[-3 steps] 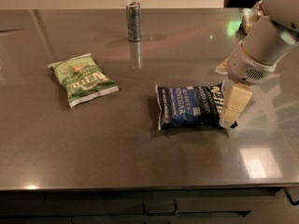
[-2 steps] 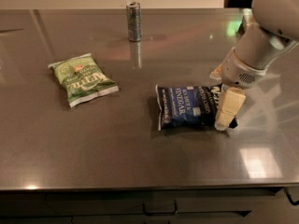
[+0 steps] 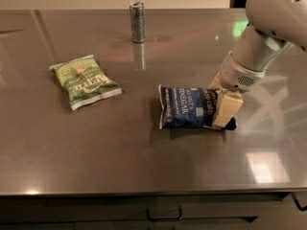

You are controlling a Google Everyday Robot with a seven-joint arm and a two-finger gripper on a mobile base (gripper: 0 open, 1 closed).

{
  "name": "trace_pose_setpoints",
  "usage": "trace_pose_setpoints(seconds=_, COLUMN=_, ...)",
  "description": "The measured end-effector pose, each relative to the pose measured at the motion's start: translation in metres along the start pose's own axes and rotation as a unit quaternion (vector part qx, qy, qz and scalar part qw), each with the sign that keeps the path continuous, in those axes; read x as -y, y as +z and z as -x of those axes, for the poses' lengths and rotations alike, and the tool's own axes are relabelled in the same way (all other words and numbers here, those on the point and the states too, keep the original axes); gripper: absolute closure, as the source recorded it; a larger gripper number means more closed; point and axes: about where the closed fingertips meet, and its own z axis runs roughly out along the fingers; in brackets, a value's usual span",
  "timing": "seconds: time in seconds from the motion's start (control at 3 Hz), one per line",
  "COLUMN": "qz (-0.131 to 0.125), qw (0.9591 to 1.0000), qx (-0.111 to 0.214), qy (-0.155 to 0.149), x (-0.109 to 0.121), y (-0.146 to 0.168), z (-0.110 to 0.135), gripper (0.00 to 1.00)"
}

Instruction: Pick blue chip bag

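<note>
1. Camera view: looking down from the front edge across a dark, glossy desk (image 3: 144,162), with pale light patches on its right side.
2. Near the middle, a little to the right: blue chip bag (image 3: 187,108), lying flat on the desk, white "VINEGAR" lettering facing up, white sealed edge at its left end.
3. Down on the right end of that bag: cream-coloured tool (image 3: 223,108), touching the bag and covering part of it. Released or clenched on the bag: cannot tell.
4. Above and right of the tool: white arm (image 3: 261,42), slanting up and out at the top right corner.
5. Well to the left: green chip bag (image 3: 85,80), flat on the desk, turned at an angle, clearly apart from the blue one.
6. Toward the far edge: slim metal can (image 3: 137,22), upright, mirrored faintly in the desk below it, well apart from both bags.
7. Under the front edge: dark drawer fronts with a handle (image 3: 164,217).
</note>
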Motion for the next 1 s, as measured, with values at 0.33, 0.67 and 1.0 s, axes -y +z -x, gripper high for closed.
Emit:
trace_pose_setpoints(seconds=0.33, qz=0.002, qw=1.0000, qx=0.000, qy=0.000, x=-0.003, y=-0.008, z=0.007, gripper=0.61)
trace_pose_setpoints(seconds=0.67, qz=-0.009, qw=0.9999, qx=0.009, qy=-0.002, x=-0.004, y=-0.028, z=0.021, gripper=0.85)
trace_pose_setpoints(seconds=1.0, qz=-0.027, qw=0.9994, qx=0.020, qy=-0.002, x=-0.004, y=-0.055, z=0.037, gripper=1.00)
